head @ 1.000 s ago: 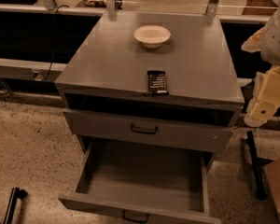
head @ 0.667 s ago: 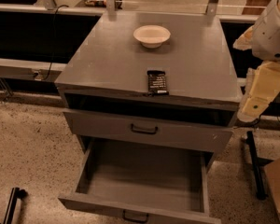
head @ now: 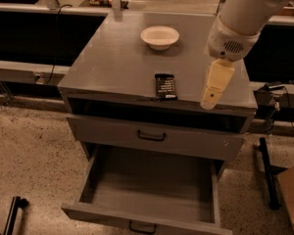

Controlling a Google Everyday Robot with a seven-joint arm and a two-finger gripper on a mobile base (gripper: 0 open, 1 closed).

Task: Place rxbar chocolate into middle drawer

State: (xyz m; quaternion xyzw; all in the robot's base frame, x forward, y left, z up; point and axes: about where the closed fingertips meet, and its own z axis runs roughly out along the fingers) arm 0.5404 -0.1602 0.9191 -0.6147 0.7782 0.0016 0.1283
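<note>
The rxbar chocolate (head: 165,86), a small black bar with pale print, lies flat near the front edge of the grey cabinet's top (head: 112,58). The middle drawer (head: 152,190) is pulled open and empty, with a small dark handle on its front. The shut drawer above it (head: 152,137) has a like handle. My gripper (head: 210,99) hangs from the white arm above the cabinet's front right, to the right of the bar and apart from it, holding nothing that I can see.
A white bowl (head: 159,37) stands at the back of the cabinet top. A long dark counter (head: 29,33) runs behind. A black stand (head: 267,173) and a cardboard box (head: 291,195) are on the floor at the right.
My arm has swung left from beyond the cabinet's right edge to above its front right part. The bar, bowl and drawers have not moved.
</note>
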